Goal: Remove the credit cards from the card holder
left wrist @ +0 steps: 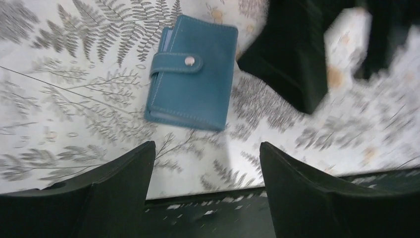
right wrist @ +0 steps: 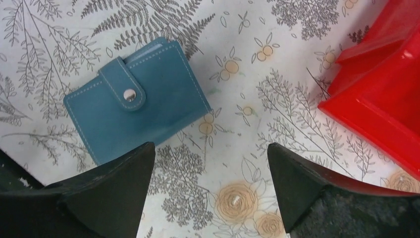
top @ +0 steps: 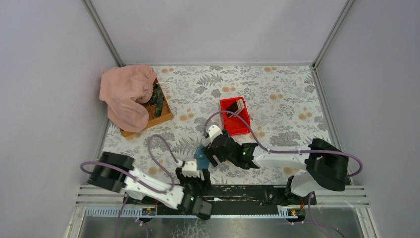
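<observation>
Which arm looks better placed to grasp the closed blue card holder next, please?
Probably the left: the card holder lies flat just ahead of the left gripper, roughly centred between its open jaws. The right gripper is open and near, but the holder sits off to one side.

From above, you see most of the blue wallet (top: 200,154); the right end effector (top: 214,148) covers an edge. The wallet is snapped shut, so whatever is inside is hidden. Only thin pale edges (right wrist: 144,48) peek out at one side. The pink cloth (top: 126,94) covers much of the wooden box (top: 162,111). What lies in the red bin (top: 233,125) is too small to tell. In the right wrist view the bin runs off the picture's edge. In the left wrist view the right end effector is a blurry dark shape, cut off at the top.
</observation>
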`<action>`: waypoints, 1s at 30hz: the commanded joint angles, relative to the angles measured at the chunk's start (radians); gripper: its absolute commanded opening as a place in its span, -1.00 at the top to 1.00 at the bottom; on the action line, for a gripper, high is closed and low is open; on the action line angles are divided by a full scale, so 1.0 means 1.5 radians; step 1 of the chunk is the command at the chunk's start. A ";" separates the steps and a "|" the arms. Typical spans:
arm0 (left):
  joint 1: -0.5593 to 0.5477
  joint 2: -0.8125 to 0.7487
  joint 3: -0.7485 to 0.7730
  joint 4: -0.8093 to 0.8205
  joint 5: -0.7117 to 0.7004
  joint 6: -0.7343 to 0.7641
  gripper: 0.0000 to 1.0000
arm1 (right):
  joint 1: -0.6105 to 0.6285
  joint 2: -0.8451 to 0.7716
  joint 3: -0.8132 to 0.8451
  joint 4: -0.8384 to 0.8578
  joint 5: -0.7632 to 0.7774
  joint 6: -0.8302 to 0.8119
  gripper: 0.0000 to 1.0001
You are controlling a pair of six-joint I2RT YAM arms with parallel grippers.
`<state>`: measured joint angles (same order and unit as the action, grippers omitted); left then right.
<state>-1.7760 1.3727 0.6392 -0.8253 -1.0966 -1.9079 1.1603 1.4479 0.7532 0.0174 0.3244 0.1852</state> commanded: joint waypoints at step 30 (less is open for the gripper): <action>-0.138 -0.204 0.040 -0.369 -0.041 -0.425 -0.64 | 0.000 0.111 0.039 0.116 -0.011 0.006 -0.29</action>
<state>-1.9800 1.0595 0.6880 -1.3415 -1.1267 -2.0754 1.1603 1.6356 0.8211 0.1513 0.2771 0.1986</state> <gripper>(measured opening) 0.824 0.560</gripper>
